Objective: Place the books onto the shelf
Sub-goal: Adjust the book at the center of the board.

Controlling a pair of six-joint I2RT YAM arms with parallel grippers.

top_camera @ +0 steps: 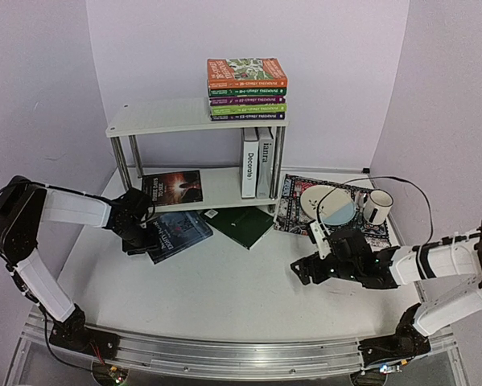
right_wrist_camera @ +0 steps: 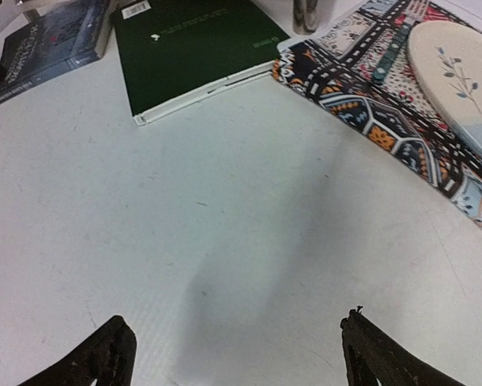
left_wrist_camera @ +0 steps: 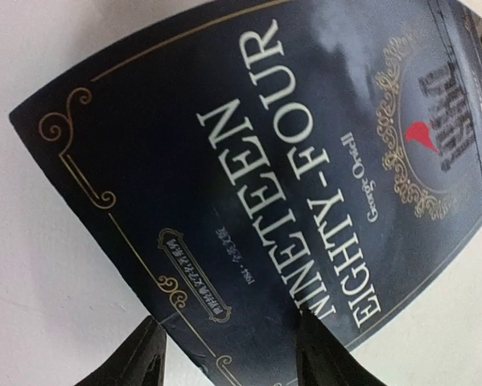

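Books, top view: colourful paperback stack (top_camera: 247, 88) on top board of the white chrome-legged shelf (top_camera: 160, 121). Left wrist: dark navy "Nineteen Eighty-Four" book (left_wrist_camera: 289, 161), corner between left gripper (left_wrist_camera: 228, 322) fingers, grip unclear. Right wrist: right gripper (right_wrist_camera: 234, 318) jaws apart over white worktop (right_wrist_camera: 224, 241); dark green book (right_wrist_camera: 192, 48) flat beside black patterned mat (right_wrist_camera: 369, 104).

Robot lab cell here: bare lilac walls (top_camera: 47, 80), white surface (top_camera: 224, 297), left arm (top_camera: 72, 207) and right arm (top_camera: 434, 261) bolted to a metal rail (top_camera: 224, 354).
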